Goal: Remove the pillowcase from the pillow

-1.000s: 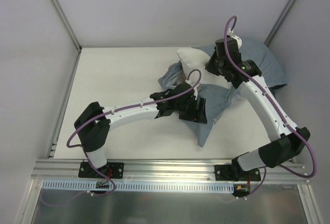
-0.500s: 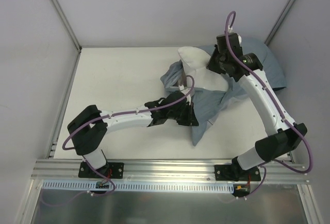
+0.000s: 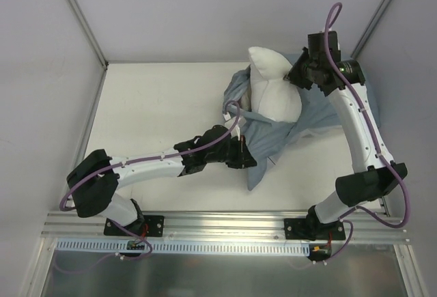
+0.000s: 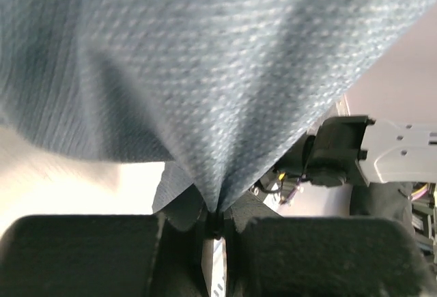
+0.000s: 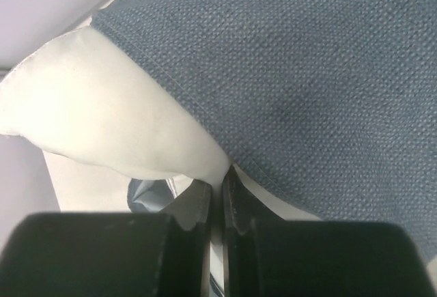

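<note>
The white pillow (image 3: 273, 91) stands half out of the grey-blue pillowcase (image 3: 276, 136) at the back right of the table. My left gripper (image 3: 250, 160) is shut on a fold of the pillowcase near its low front end; in the left wrist view the cloth (image 4: 205, 72) fans up from the pinched jaws of that gripper (image 4: 216, 219). My right gripper (image 3: 293, 79) is shut on the pillow's right edge. In the right wrist view the pillow's white fabric (image 5: 102, 119) runs into the closed jaws of this gripper (image 5: 222, 182), with the pillowcase (image 5: 307, 85) draped just beside it.
White table (image 3: 157, 119) with grey walls on the left, back and right. An aluminium rail (image 3: 218, 222) runs along the near edge, carrying both arm bases. The right arm's base (image 4: 382, 153) shows in the left wrist view.
My left gripper shut on the pillowcase and drew it toward the near left. The right arm pulled the pillow back and to the right, so more white shows outside the cloth.
</note>
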Controlling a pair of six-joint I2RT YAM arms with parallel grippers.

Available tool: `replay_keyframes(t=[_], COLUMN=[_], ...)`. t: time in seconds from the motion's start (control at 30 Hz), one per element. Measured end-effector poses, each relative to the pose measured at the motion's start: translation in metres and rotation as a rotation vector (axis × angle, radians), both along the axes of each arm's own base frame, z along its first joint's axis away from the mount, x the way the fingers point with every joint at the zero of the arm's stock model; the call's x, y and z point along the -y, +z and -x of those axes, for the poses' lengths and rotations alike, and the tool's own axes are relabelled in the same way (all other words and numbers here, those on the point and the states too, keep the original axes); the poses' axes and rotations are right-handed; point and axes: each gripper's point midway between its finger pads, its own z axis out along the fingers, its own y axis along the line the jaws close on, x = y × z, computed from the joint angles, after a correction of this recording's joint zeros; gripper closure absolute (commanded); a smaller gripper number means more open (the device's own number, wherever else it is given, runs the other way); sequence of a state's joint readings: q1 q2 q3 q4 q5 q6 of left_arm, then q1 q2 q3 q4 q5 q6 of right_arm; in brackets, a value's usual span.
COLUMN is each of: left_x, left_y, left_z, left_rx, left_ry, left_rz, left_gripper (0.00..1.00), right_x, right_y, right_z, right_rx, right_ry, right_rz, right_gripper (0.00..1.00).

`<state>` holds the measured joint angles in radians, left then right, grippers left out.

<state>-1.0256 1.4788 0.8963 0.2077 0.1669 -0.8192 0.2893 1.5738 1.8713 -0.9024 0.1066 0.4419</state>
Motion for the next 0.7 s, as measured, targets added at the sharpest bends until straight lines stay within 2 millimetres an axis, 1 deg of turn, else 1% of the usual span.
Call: replay_keyframes(t=[0.07, 0.13, 0.17, 0.27, 0.33, 0.43, 0.5, 0.53, 0.6, 0.7], left_x=[-0.001, -0.006, -0.011, -0.024, -0.034, -0.045, -0.049, -0.051, -0.053, -0.055], left_y=[-0.002, -0.015, -0.024, -0.038, -0.036, -0.026, -0.025, -0.028, -0.04, -0.069], left_z=[0.006, 0.021, 0.031, 0.043, 0.047, 0.05, 0.049, 0.048, 0.048, 0.049], left_rx=[-0.013, -0.045, -0.062, -0.068, -0.053, -0.027, -0.018, -0.018, -0.035, -0.078], left_ry=[-0.029, -0.085, -0.118, -0.149, -0.151, -0.136, -0.117, -0.106, -0.1, -0.098], left_rz=[-0.008, -0.043, -0.064, -0.095, -0.091, -0.07, -0.073, -0.081, -0.11, -0.165], left_gripper=[1.0, 1.0, 1.0, 1.0, 1.0, 1.0, 1.0, 1.0, 1.0, 1.0], right_x=[0.008, 0.02, 0.028, 0.041, 0.044, 0.043, 0.042, 0.041, 0.041, 0.045], right_y=[0.005, 0.016, 0.022, 0.025, 0.024, 0.022, 0.021, 0.02, 0.018, 0.017], right_z=[-0.005, -0.017, -0.022, -0.027, -0.028, -0.03, -0.03, -0.03, -0.03, -0.029], right_rx=[0.016, 0.064, 0.086, 0.099, 0.094, 0.086, 0.083, 0.08, 0.069, 0.051], right_ry=[-0.039, -0.085, -0.112, -0.151, -0.16, -0.162, -0.16, -0.158, -0.152, -0.144], right_rz=[-0.017, -0.032, -0.042, -0.052, -0.06, -0.081, -0.091, -0.097, -0.112, -0.144], right_gripper=[0.99, 0.99, 0.99, 0.99, 0.99, 0.99, 0.99, 0.99, 0.99, 0.99])
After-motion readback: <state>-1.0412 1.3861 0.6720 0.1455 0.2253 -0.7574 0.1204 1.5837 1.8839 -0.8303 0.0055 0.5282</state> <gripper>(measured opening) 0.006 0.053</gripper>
